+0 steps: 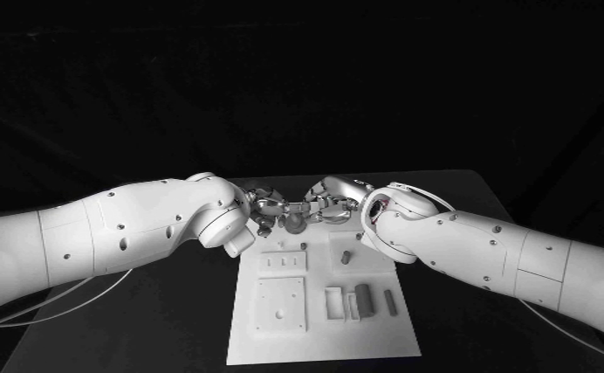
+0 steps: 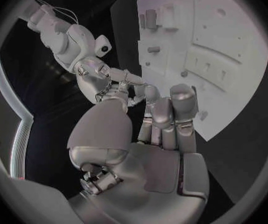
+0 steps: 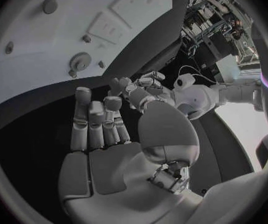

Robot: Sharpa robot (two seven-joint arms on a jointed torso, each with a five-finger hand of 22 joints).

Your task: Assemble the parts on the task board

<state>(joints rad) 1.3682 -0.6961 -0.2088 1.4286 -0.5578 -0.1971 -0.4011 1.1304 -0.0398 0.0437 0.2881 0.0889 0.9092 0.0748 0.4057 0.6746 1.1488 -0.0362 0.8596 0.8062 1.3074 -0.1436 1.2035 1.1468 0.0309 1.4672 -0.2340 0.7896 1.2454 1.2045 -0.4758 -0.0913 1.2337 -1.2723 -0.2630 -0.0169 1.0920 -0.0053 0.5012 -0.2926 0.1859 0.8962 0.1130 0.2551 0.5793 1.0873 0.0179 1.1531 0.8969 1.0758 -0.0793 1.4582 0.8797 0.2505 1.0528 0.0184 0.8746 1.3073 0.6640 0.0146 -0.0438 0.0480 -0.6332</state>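
Note:
The white task board (image 1: 321, 321) lies lengthwise in the middle of the black table. On it are a small grey part (image 1: 344, 257), longer grey parts (image 1: 364, 299) and white blocks (image 1: 333, 303). My left hand (image 1: 268, 210) and right hand (image 1: 331, 199) meet fingertip to fingertip above the board's far end. In the left wrist view the left hand (image 2: 161, 134) has its fingers mostly curled and an empty palm, touching the right hand (image 2: 118, 87). The right hand (image 3: 109, 134) is reaching toward the left hand (image 3: 136, 87). I cannot tell whether a small part sits between the fingertips.
A grey gear (image 3: 81, 60) and small round pegs (image 3: 86, 38) stand on the board (image 3: 41, 79). Raised white plates with slots (image 1: 282, 303) take up the board's left half. Black table (image 1: 164, 329) shows on both sides of the board.

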